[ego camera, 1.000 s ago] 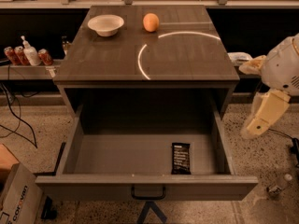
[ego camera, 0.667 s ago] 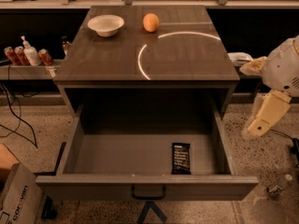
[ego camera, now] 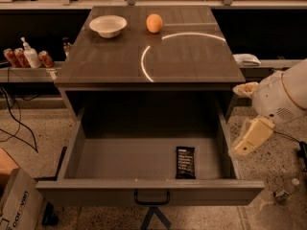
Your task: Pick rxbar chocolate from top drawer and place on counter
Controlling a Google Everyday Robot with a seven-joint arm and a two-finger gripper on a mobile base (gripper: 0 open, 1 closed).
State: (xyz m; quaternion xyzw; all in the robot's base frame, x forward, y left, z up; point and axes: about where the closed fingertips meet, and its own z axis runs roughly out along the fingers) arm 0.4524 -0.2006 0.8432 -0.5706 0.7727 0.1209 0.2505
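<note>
Worktop (ego camera: 192, 61): a glossy grey-brown top with a curved light reflection across its middle. The stretch along the front edge and towards the front right corner is seen unoccupied.
Top drawer (ego camera: 96, 193): found pulled fully out below the front edge of the worktop, its interior exposed from above.
Arm (ego camera: 283, 95): a white rounded body is seen off the right edge of the worktop, near the front right corner and lower than the surface.
End effector (ego camera: 249, 139): located just outside the right wall of the drawer, beyond the front right corner of the worktop. Nothing is carried by it. Its fingers stand apart.
Bowl (ego camera: 108, 26): set near the back left corner of the worktop.
Orange fruit (ego camera: 154, 23): placed at the back edge, just right of the bowl, apart from it.
Rxbar chocolate (ego camera: 185, 162): lying flat on the drawer floor, close to the front panel and right of the handle (ego camera: 151, 198), apart from the right wall.
Step in hand: judged to be the approach; no grasp has been made yet.
Next move: the end effector would need to be carried over the right wall, lowered onto the bar, and closed across its narrow width. The nearby front panel and the bar's flatness are judged the main difficulties.
</note>
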